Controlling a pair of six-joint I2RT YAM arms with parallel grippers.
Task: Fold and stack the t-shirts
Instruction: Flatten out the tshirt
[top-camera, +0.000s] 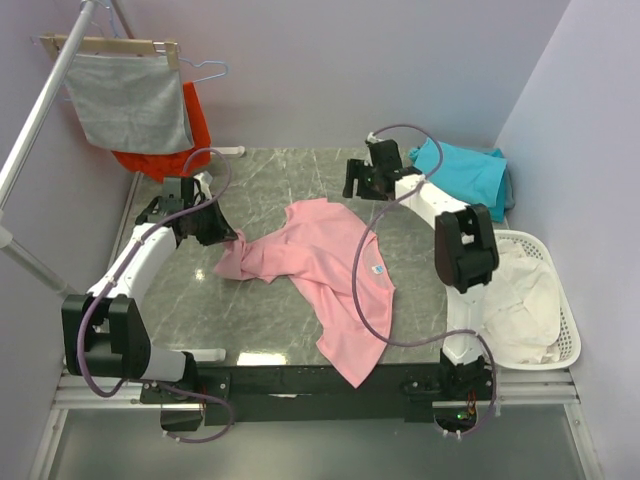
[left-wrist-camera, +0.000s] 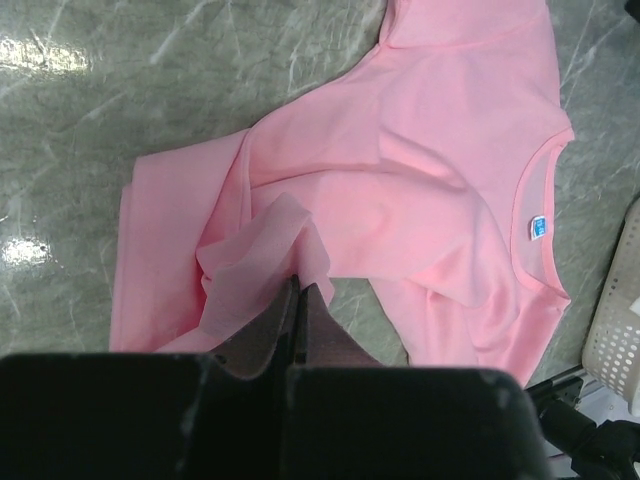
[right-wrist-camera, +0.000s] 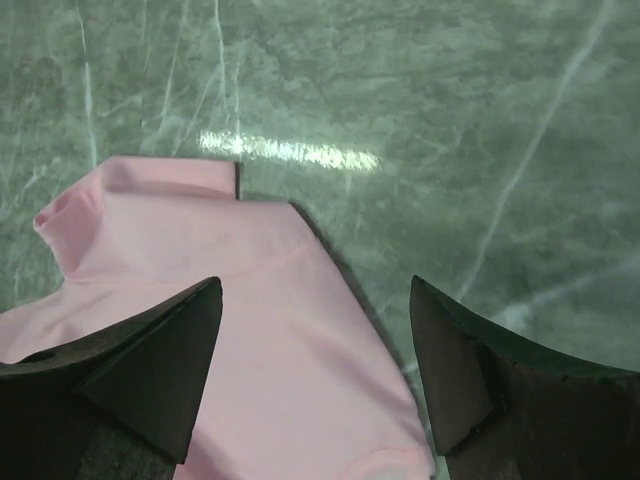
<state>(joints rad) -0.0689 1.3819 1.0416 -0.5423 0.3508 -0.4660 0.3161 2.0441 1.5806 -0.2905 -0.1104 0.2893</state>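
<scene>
Pink t-shirt (top-camera: 330, 270) lies crumpled mid-table (top-camera: 260, 180), left gripper (left-wrist-camera: 298, 290) clamped on a fold (which part unclear) toward the table's left edge, right gripper (right-wrist-camera: 315, 290) jaws apart over the shirt's far end.

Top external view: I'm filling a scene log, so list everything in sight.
pink t-shirt: one, light pink, crumpled mid-table
teal t-shirts: count unclear, teal, table's far right corner
table: one, grey-green marbled, centre
laundry basket: one, white, right of table
cream cloth: count unclear, cream, in the basket
grey cloth: one, grey, on wooden hanger, far left
orange-red garment: one, orange-red, behind the grey cloth
left tool: one, black, shut on the pink t-shirt's left edge
right tool: one, black, open above its far edge
</scene>
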